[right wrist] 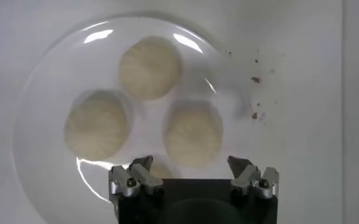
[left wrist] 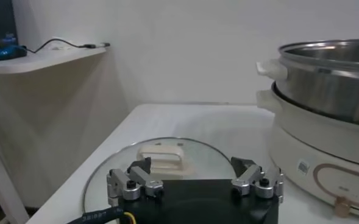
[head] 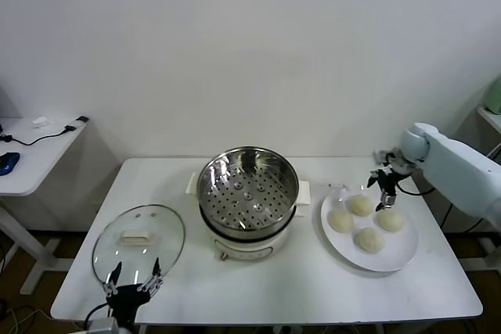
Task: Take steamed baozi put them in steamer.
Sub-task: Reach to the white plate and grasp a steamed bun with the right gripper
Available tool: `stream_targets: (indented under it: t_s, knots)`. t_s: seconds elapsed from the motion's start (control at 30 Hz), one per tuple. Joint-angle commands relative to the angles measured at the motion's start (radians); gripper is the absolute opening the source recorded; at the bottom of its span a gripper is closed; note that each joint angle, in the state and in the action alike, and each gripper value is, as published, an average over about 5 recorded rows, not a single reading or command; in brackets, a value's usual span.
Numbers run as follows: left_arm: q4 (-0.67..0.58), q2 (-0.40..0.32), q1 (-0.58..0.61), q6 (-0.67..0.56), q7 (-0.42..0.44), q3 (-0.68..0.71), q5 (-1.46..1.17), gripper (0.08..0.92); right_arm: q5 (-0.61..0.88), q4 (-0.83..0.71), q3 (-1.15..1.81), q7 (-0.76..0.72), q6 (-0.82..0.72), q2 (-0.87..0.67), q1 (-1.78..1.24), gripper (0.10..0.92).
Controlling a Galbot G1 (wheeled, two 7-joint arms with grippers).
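- With all four steamed baozi [head: 365, 224] sitting on the white plate [head: 395, 257] and none in the steamer [head: 248, 191], nothing done yet; all four transfers left.
- Right tool [head: 385, 192]: fingers spread wide, gripping nothing, poised directly above the plate; in the right wrist view, three buns [right wrist: 150, 67] ahead of the fingertips, a fourth mostly hidden under the tool body.
- Bun at the plate's far side [head: 360, 205] just beneath the right tool, likely the first pick.
- Steamer well off to the right tool's left, uncovered, perforated tray bare.
- Left tool [head: 134, 281]: spread, holding nothing, parked at the tabletop's [head: 313, 287] near edge; glass lid [head: 138, 243] flat just in front of it, steamer beyond to its right.
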Motion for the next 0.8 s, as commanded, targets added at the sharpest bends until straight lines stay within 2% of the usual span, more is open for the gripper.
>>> stream_targets:
  t_s: [0.03,0.37,0.47,0.67,0.8]
  knots:
    - [0.001,-0.001,-0.001,0.002,0.000,0.000,0.002,0.823,-0.069,-0.116,0.076,0.014,0.005,0.084,-0.053,0.823]
    - [-0.005,-0.002,-0.004,0.004,-0.001,-0.001,0.004,0.823,-0.080,-0.144,0.120,0.028,0.000,0.107,-0.068,0.815]
    - [-0.008,-0.002,-0.004,0.006,-0.001,-0.001,0.004,0.823,-0.082,-0.143,0.124,0.026,-0.003,0.108,-0.068,0.769]
    - [-0.013,-0.003,0.000,0.008,-0.001,0.000,0.007,0.823,-0.075,-0.107,0.117,0.022,-0.009,0.092,-0.060,0.623]
    - [-0.025,-0.004,0.004,0.010,-0.001,0.000,0.009,0.823,0.005,0.019,0.033,0.008,-0.027,0.034,0.017,0.596]
